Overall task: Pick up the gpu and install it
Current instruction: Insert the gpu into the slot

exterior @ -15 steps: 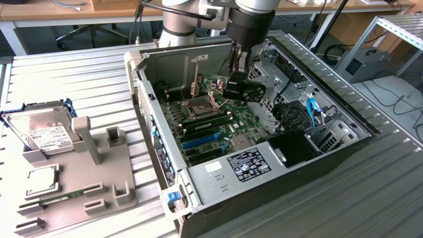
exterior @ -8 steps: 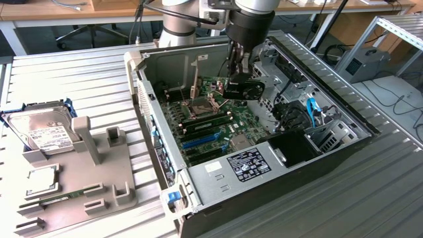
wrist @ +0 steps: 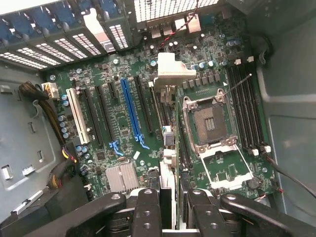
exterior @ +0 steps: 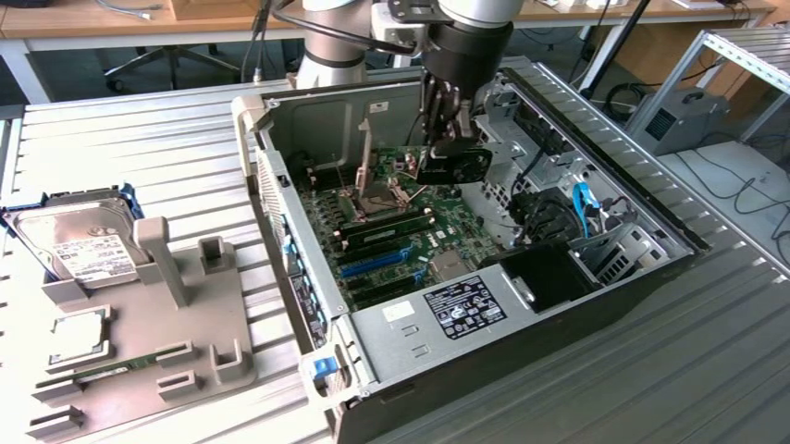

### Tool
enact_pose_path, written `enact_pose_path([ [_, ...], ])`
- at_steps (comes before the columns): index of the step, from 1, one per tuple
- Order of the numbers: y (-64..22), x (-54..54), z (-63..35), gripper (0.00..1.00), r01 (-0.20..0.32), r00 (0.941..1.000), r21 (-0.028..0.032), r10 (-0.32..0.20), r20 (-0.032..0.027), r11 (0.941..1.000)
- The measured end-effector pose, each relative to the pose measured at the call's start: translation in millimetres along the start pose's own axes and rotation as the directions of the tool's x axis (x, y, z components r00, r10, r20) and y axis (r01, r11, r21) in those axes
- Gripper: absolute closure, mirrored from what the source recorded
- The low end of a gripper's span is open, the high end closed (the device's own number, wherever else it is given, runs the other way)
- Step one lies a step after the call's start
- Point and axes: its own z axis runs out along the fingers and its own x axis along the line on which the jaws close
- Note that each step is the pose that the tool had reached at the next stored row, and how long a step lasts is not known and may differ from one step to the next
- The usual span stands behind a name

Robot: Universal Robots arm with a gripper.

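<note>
My gripper (exterior: 447, 139) reaches down into the open computer case (exterior: 277, 185) and is shut on the gpu (exterior: 452, 164), a dark card hanging a little above the green motherboard (exterior: 395, 217). In the wrist view the gpu (wrist: 167, 173) shows edge-on between my black fingers (wrist: 148, 210), and its pale bracket end (wrist: 173, 71) points away from the gripper (wrist: 170, 200). The card hovers over the strip between the long blue slot (wrist: 131, 111) and the empty processor socket (wrist: 210, 121), apart from the board.
Beside the case on the exterior view's left, a grey holder (exterior: 161, 305) carries a silver hard drive (exterior: 87, 245), a square chip (exterior: 77, 338) and a thin green memory stick (exterior: 117, 368). A power supply (exterior: 463, 305) and cables (exterior: 580, 208) crowd the case's near end.
</note>
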Motion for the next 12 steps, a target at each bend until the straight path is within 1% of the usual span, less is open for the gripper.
enact_pose_path([
  [12, -0.2, 0.0, 0.4, 0.74, 0.023, 0.9997, -0.0006, -0.023, 0.0000, 0.9997],
])
